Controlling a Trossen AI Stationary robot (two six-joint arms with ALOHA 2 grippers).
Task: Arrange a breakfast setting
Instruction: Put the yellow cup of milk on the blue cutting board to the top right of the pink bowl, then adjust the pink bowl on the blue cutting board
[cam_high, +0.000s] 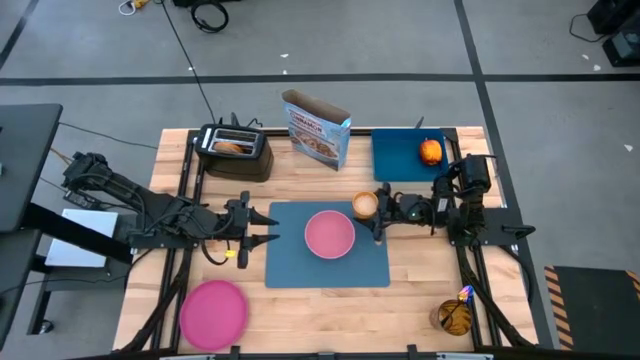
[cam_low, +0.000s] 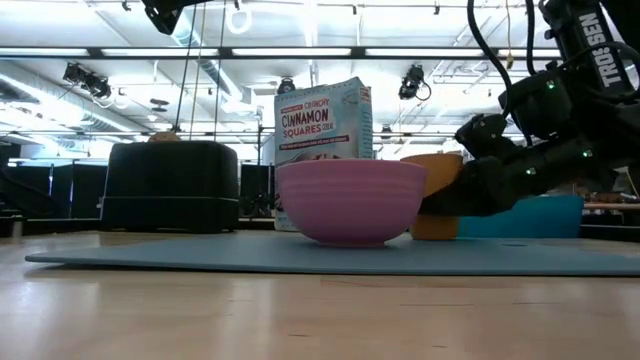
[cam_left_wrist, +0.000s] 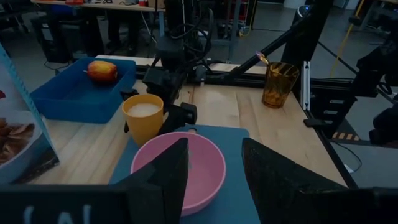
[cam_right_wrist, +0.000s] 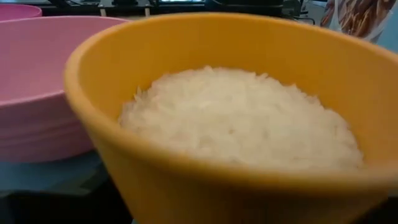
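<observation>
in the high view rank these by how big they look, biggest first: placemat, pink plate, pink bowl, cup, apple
1. blue placemat
2. pink plate
3. pink bowl
4. tan cup and apple: they look about the same size, too close to rank.

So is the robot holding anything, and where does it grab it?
The right hand is at the tan cup, seemingly around its side by the placemat's corner; whether it grips is unclear. The left hand is open, holding nothing.
</observation>
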